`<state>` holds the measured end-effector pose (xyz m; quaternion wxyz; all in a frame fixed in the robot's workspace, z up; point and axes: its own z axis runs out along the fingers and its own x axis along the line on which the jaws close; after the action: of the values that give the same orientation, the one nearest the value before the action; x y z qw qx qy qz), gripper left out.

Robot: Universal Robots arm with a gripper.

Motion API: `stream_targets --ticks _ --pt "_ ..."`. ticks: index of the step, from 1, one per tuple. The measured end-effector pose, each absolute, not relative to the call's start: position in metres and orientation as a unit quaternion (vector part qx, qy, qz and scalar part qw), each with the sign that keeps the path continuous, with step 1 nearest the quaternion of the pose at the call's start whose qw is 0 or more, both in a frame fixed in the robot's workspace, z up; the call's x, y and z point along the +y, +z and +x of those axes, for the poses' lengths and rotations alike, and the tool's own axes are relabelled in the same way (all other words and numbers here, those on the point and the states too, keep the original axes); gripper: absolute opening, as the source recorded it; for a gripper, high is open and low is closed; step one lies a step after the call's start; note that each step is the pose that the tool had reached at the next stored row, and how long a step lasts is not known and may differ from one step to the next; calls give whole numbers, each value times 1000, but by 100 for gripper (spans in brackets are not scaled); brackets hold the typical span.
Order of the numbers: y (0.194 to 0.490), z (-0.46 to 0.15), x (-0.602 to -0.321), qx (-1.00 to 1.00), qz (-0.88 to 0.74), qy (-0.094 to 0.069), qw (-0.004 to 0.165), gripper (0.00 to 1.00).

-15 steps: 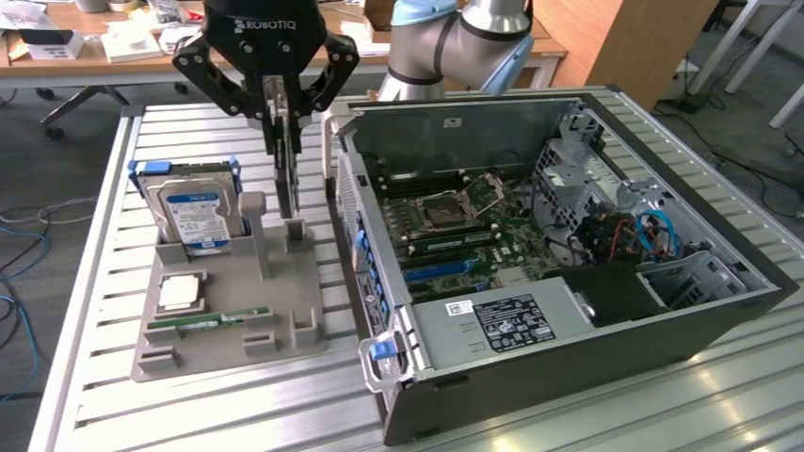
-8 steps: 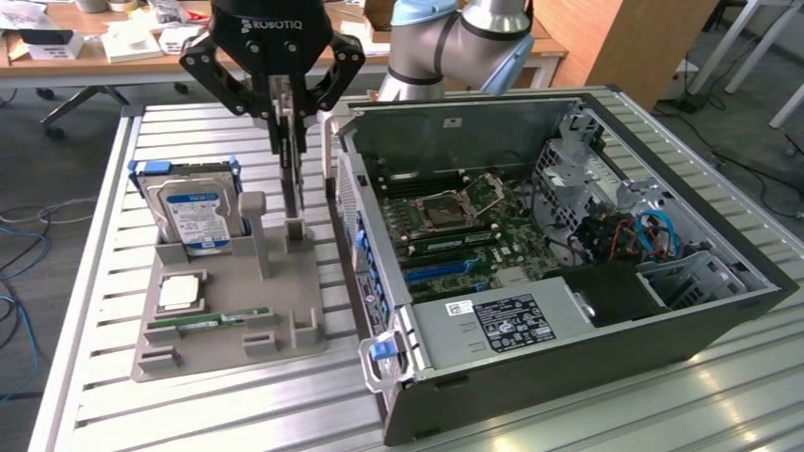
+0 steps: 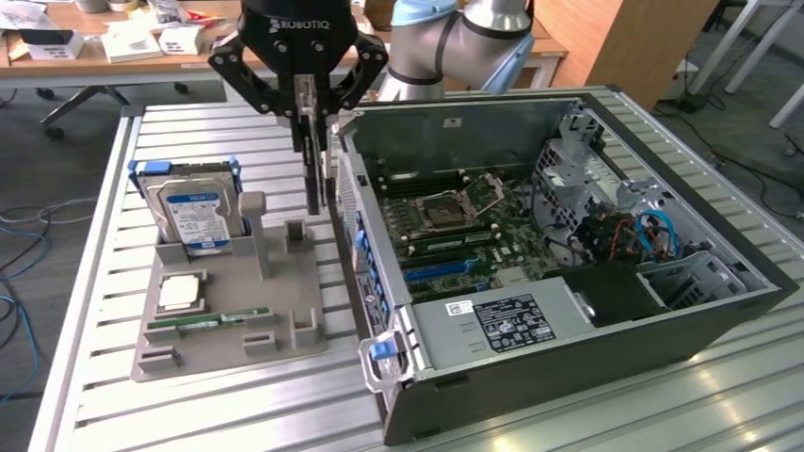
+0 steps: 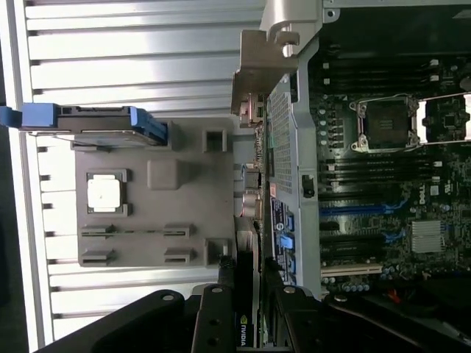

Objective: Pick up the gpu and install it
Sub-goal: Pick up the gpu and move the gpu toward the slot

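Note:
The gpu [image 3: 312, 179] is a thin dark card that hangs edge-on and upright. It is lifted over the gap between the grey holder [image 3: 282, 311] and the open computer case [image 3: 703, 311]. My gripper [image 3: 314, 113] is shut on the card's upper part. In the wrist view the gripper [image 4: 246, 294] pinches the gpu [image 4: 243, 331], which bears a green logo, between its black fingers [image 4: 213, 316]. Below it lies the case's side wall. The motherboard [image 3: 440, 235] with its blue slots [image 4: 360, 209] lies inside the case, on the exterior view's right of the card.
The grey holder carries a silver hard drive [image 3: 195, 212] in a blue bracket, a CPU chip [image 3: 180, 292] and a green RAM stick [image 3: 207, 322]. A power supply [image 3: 503, 320] fills the case's near corner. Everything rests on a slatted metal table [image 3: 188, 405].

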<state>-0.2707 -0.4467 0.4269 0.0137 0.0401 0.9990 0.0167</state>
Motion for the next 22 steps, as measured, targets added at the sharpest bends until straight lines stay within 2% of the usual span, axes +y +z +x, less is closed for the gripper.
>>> stream_targets --ticks 22 --pt "427 -189 -447 999 40 17 14 26"
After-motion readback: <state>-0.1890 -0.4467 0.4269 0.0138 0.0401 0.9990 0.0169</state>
